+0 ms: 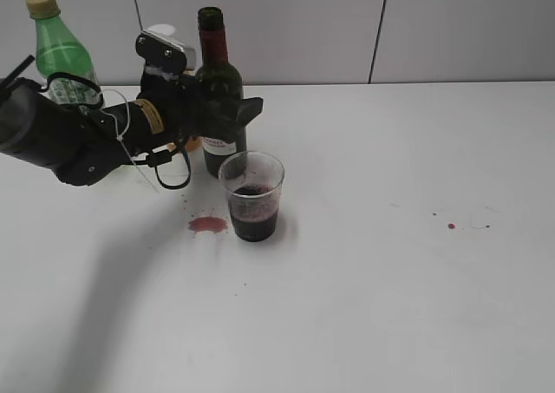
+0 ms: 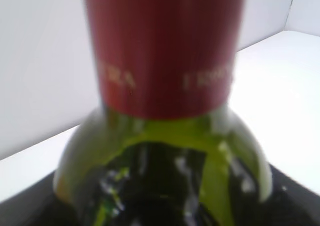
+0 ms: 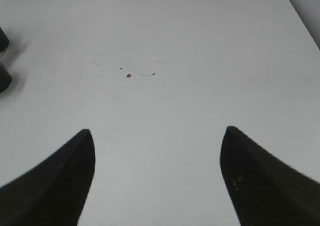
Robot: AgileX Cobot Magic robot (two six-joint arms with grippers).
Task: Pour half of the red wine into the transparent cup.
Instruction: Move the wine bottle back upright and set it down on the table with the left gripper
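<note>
Left tool (image 1: 227, 120) stood open around the upright dark-green glass wine bottle (image 1: 218, 85) on the white desk (image 1: 390, 263).
The clear plastic tumbler (image 1: 252, 197), roughly half full of dark red wine (image 1: 254, 212), stood just before it; the right tool (image 3: 156, 178) hung released, empty.

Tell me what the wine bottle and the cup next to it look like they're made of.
Wine bottle: dark green glass, glossy, going by the sharp highlights on its shoulder; matte red foil on the neck. Cup: thin clear plastic, probably, see-through walls showing dark wine.
</note>
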